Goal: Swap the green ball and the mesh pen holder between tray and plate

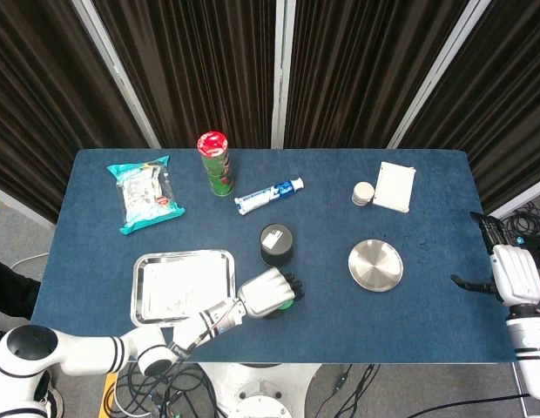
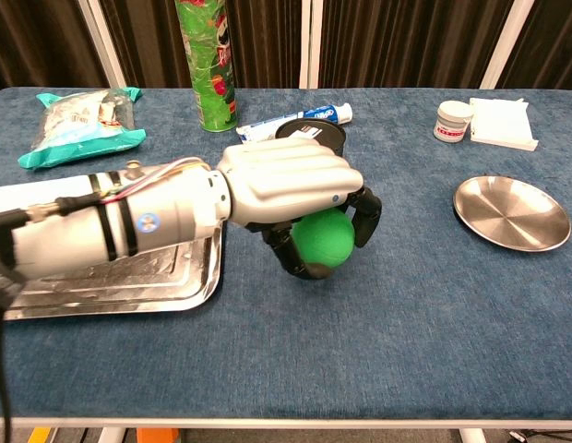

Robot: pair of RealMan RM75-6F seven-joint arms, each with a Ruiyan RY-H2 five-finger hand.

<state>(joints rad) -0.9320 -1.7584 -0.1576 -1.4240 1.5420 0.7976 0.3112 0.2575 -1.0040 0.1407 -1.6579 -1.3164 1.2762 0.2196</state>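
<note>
Place: a robot lab or test booth.
Backdrop: black pleated curtains (image 1: 192,61) with white poles, from 10 to 2 o'clock.
Floor: loose cables (image 1: 174,392) at 6 o'clock.
Surface: blue-clothed table (image 1: 427,287).

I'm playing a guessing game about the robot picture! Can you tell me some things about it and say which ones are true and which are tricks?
1. The left hand holds the green ball. True.
2. The green ball sits in the tray. False: it is held up, away from the tray.
3. The round plate has nothing on it. True.
4. The mesh pen holder stands on the plate. False: it stands on the table.
5. The right hand holds the toothpaste tube. False: it holds nothing.
</note>
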